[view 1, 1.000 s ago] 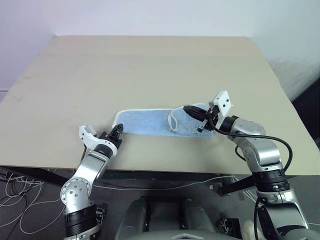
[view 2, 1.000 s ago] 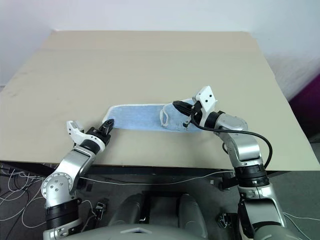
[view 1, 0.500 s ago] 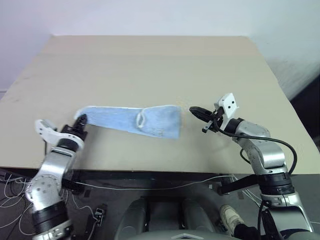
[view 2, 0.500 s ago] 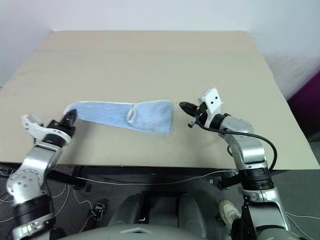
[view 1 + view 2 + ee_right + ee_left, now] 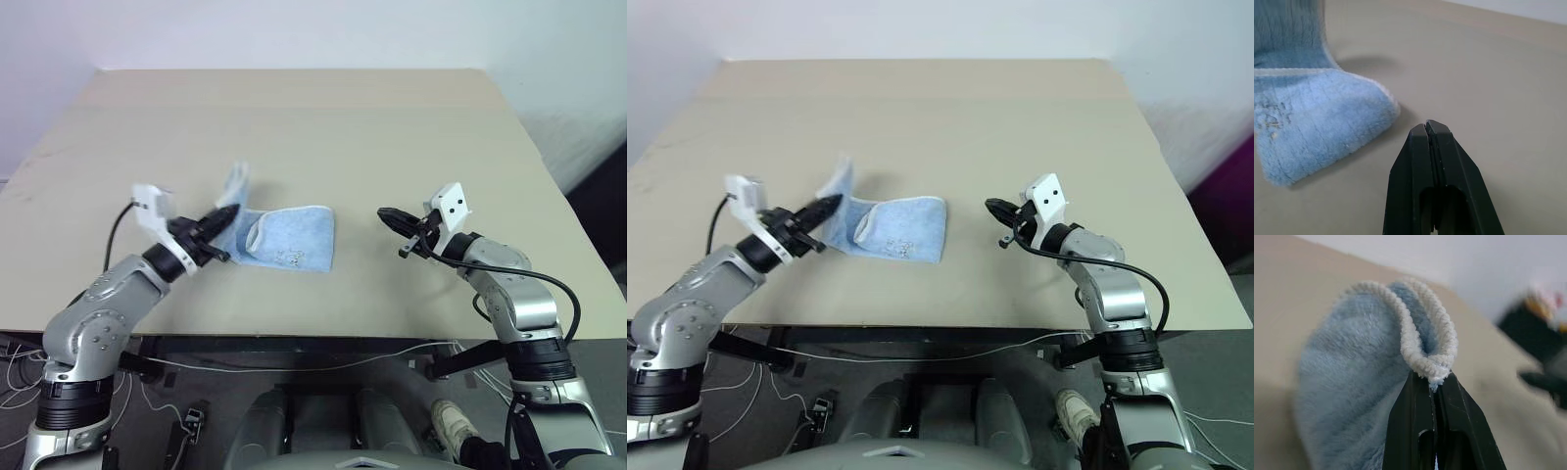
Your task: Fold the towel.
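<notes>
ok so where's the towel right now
In the left eye view the towel lies on the table left of centre near the front edge, one end lifted in the shut left gripper, apart from the right gripper.

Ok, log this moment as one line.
left gripper: shut on towel edge, lifted | right gripper: shut, empty, beside towel | table

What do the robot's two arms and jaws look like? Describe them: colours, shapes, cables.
Both arms are silver-grey metal, built of rounded segments with black bands at the joints. Each ends in a left gripper or right gripper of two slim black fingers that taper to a point. A white angular block with small dark dots sits on each wrist. A thin black cable loops along each forearm.
</notes>
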Robot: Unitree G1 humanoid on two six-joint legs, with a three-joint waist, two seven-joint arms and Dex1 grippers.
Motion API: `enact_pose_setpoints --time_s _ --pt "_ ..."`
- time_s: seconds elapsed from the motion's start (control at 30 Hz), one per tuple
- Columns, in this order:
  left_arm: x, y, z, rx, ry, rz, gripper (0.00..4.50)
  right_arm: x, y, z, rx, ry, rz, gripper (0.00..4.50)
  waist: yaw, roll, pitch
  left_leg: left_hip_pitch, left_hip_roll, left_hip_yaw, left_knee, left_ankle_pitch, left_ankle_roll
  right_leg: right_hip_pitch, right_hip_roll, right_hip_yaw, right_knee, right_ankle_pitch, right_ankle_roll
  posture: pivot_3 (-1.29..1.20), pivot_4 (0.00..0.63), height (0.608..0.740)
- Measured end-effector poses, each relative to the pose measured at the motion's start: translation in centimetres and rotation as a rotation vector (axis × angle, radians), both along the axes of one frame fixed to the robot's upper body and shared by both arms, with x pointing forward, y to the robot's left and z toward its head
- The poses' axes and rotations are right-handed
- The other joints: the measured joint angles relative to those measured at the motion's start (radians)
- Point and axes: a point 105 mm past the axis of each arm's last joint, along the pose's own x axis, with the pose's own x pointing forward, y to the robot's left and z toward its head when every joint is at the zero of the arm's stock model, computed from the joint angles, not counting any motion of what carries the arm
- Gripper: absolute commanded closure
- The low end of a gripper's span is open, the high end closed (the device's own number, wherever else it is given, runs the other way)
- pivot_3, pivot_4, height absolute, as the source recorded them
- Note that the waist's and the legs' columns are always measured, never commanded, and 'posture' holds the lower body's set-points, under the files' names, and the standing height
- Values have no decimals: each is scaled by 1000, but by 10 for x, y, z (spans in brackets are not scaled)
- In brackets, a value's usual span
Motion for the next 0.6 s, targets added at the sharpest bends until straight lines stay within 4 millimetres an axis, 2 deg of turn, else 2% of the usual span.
enact_pose_setpoints --time_s 0.2,0.33,0.47,0.6 --pt "2 -45 -13 196 -50 -159 4481 -2 -3 -8 3 20 -19 4500 -1 0 0 0 0 0 0 0 0 0 0 0 0 0 0 0 150 740" --pt "2 -75 -18 232 -73 -223 4481 -3 -4 -10 3 26 -27 4500 -1 0 0 0 0 0 0 0 0 0 0 0 0 0 0 0 150 740" --pt "2 -88 -20 283 -81 -252 4481 -5 -5 -15 3 38 -35 4500 -2 0 0 0 0 0 0 0 0 0 0 0 0 0 0 0 150 740" --pt "1 -97 -34 364 -60 -275 4481 -7 -6 -17 2 43 -41 4500 -2 0 0 0 0 0 0 0 0 0 0 0 0 0 0 0 150 740"
